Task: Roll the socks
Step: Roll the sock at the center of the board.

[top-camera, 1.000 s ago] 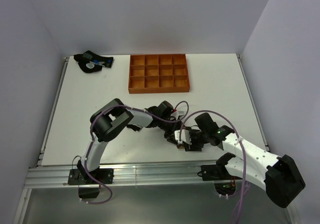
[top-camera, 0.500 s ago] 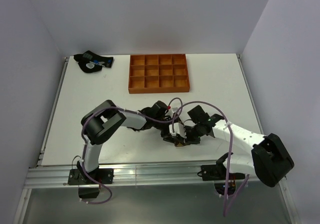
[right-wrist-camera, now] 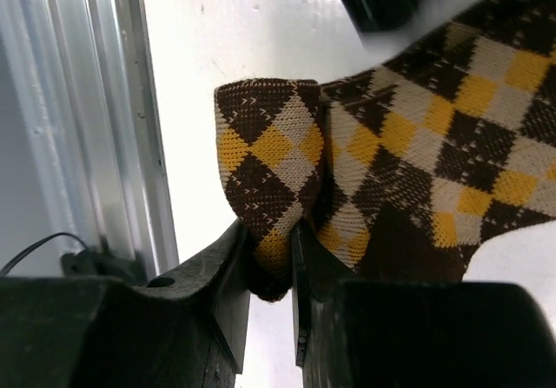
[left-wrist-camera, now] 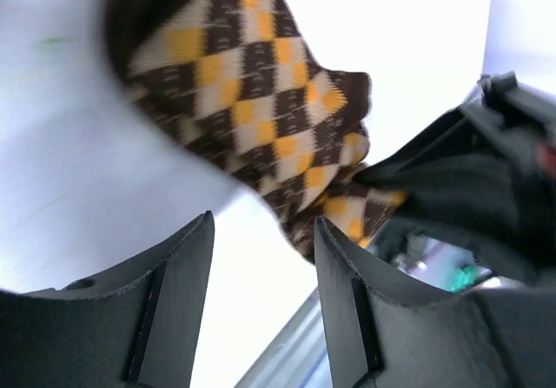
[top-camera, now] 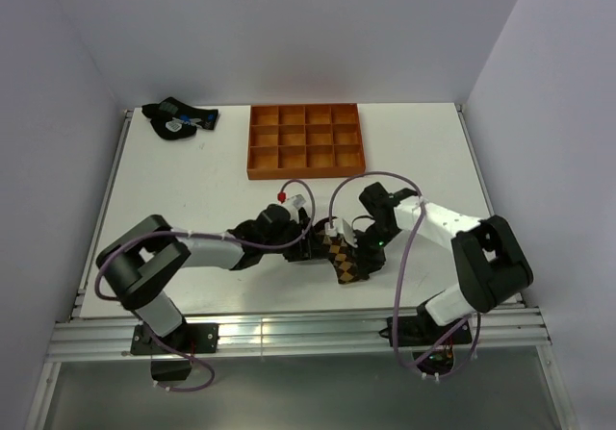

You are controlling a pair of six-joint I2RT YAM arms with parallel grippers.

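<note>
On the near side of the orange tray [top-camera: 306,141], well apart from it and below its right half, the argyle sock [top-camera: 344,259] lies on the table [top-camera: 192,199] between the two arms. The right gripper [right-wrist-camera: 274,247] has its jaws drawn narrow, pinching a doubled-over end of that sock. The left gripper [left-wrist-camera: 262,232] stands open with nothing between its fingers, the sock just beyond them. The roll looks barely begun: one end is folded, while the rest of the patterned length lies loose and is yet to be wound up. I cannot make out a short black sock. Beyond the tray's far-left corner sits a dark bundle [top-camera: 179,119].
</note>
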